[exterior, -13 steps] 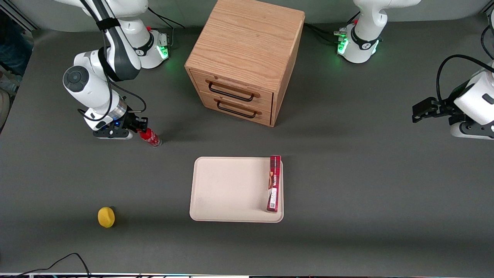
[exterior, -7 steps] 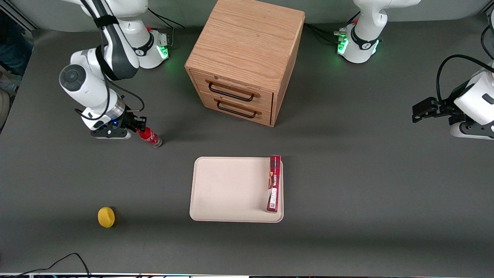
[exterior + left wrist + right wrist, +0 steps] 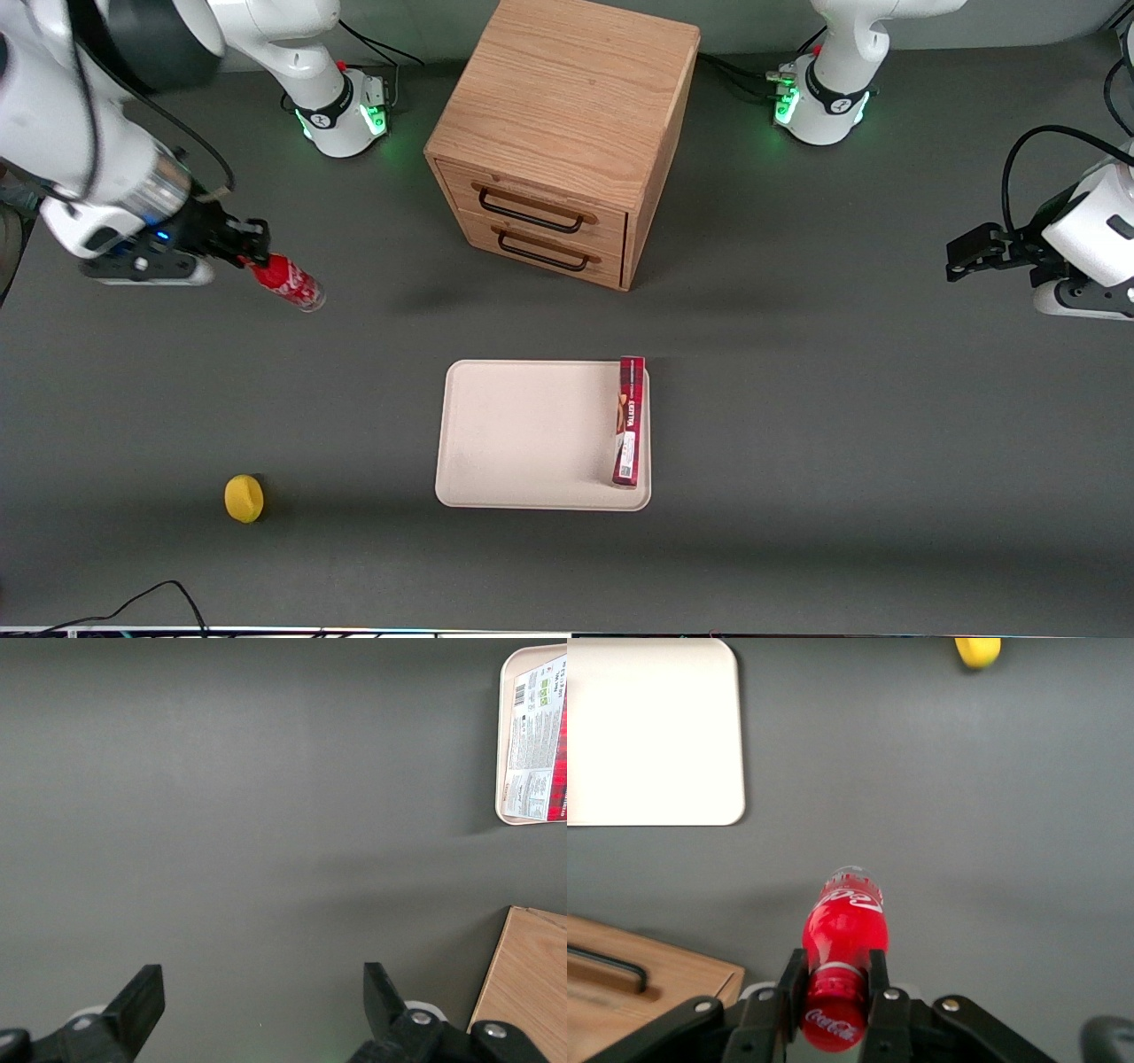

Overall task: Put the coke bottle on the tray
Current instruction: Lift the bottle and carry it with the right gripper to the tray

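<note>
My right gripper (image 3: 251, 254) is shut on the neck of the coke bottle (image 3: 288, 283), a small slim red bottle with a red cap. It holds the bottle lifted above the table at the working arm's end, the clear base hanging down. In the right wrist view the bottle (image 3: 842, 927) sits between the gripper's (image 3: 835, 979) black fingers (image 3: 792, 985), white script on its label. The cream-beige tray (image 3: 523, 434) lies flat mid-table, nearer the front camera than the bottle; it also shows in the right wrist view (image 3: 651, 731).
A long red box (image 3: 629, 421) lies along the tray's edge toward the parked arm. A wooden drawer cabinet (image 3: 563, 133) stands farther from the front camera than the tray. A yellow lemon (image 3: 244, 498) lies near the table's front edge at the working arm's end.
My gripper has lifted the coke bottle off the table and carried it up and toward the working arm's end. Tray, box and lemon have not moved.
</note>
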{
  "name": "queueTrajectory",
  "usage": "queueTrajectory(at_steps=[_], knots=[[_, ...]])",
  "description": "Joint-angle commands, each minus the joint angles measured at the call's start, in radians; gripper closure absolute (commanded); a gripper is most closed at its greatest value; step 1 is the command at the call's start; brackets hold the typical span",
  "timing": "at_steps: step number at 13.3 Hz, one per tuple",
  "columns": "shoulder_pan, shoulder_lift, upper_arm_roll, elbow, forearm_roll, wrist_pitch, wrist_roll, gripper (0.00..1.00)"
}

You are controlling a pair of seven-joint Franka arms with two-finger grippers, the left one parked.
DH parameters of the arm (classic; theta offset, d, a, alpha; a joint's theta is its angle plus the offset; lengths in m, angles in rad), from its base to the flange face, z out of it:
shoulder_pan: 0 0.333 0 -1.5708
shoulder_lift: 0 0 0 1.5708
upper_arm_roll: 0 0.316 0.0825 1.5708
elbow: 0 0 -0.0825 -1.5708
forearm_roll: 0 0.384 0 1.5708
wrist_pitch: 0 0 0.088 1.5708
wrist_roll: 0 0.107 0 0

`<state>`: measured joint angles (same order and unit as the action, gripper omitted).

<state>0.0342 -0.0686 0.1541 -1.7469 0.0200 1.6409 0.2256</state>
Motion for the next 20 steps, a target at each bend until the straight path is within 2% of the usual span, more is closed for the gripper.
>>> queueTrajectory(at_steps=[1,3,6,10,12,13,16,18,19,20], knots=[[0.004,0.287,0.05,0.443,0.008,-0.208,0.107,1.0],[0.021,0.447,0.106,0.632,0.003,-0.251,0.222,1.0],[0.071,0.666,0.14,0.821,-0.046,-0.186,0.437,1.0],[0.111,0.84,0.171,0.834,-0.12,0.086,0.667,1.0],[0.136,0.926,0.174,0.834,-0.201,0.187,0.754,1.0],[0.138,0.95,0.186,0.834,-0.221,0.212,0.771,1.0],[0.151,0.986,0.188,0.834,-0.229,0.249,0.805,1.0],[0.156,0.992,0.188,0.833,-0.268,0.251,0.816,1.0],[0.156,0.997,0.188,0.831,-0.284,0.251,0.814,0.15],[0.157,1.0,0.191,0.83,-0.326,0.251,0.813,0.0]])
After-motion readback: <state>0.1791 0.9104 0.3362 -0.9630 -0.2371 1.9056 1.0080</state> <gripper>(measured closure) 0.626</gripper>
